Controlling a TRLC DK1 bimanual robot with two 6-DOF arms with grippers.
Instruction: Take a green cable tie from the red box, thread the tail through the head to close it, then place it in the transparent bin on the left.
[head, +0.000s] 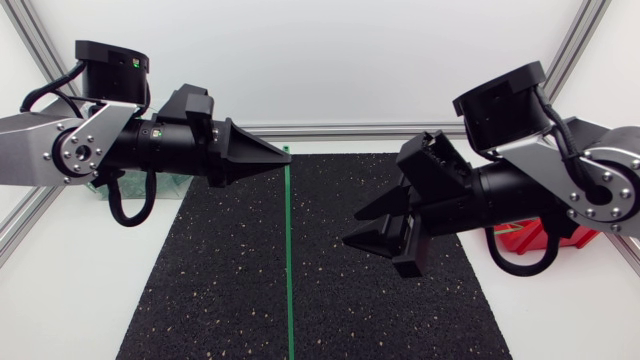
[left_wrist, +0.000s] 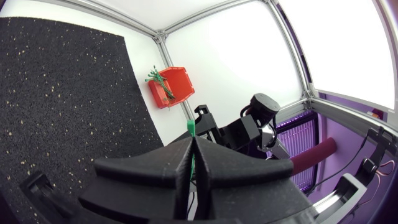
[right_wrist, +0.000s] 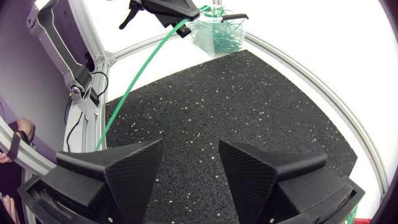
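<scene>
1. Bin (right_wrist: 219, 32): far left on worktop (head: 70, 285).
2. Left tool (head: 283, 152): fully closed, pinching tie (head: 290, 262) by its top; tie hangs straight down over mat (head: 220, 290).
3. Right tool (head: 351, 228): wide open, holding nothing.
4. Red box (head: 528, 238): far right.

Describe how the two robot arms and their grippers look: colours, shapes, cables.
The left arm and the right arm have silver-grey links with black joints and visible screws. The left gripper and the right gripper are matte black, each with two broad wedge-shaped fingers. A looped black cable hangs under each wrist.
</scene>
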